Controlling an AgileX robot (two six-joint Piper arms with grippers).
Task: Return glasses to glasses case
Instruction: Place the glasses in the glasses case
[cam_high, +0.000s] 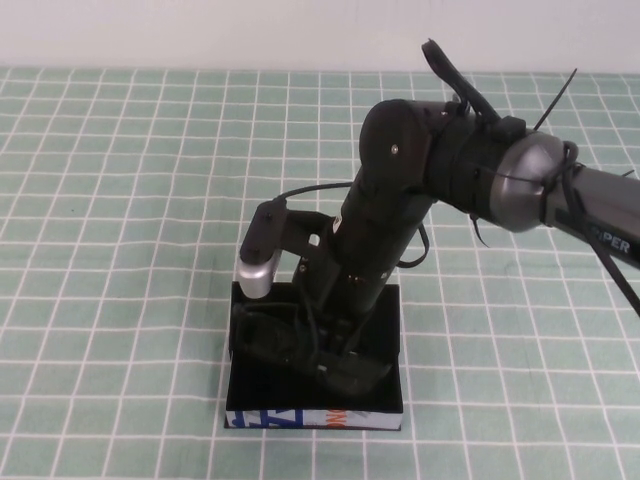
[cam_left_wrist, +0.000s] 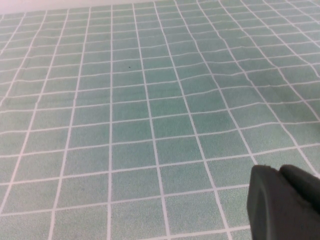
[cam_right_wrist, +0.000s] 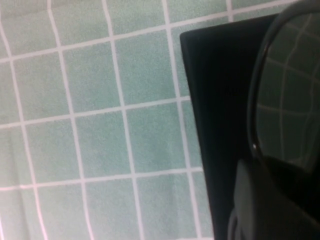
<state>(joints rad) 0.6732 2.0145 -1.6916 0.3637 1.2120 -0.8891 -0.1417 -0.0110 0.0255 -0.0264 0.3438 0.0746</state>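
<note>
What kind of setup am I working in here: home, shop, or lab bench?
Probably a lab bench: a green checked tablecloth, the right pincer above the open glasses case with the glasses; the left pincer hovers over bare cloth.

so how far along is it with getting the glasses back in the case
Well along. The glasses case lies open, and the right end effector is still above it with the glasses, whose lens shows close up in the right wrist view. It has not let go yet. Left: lower them in, release, withdraw, perhaps close the lid. The left end effector is parked above the bare checked cloth.
</note>
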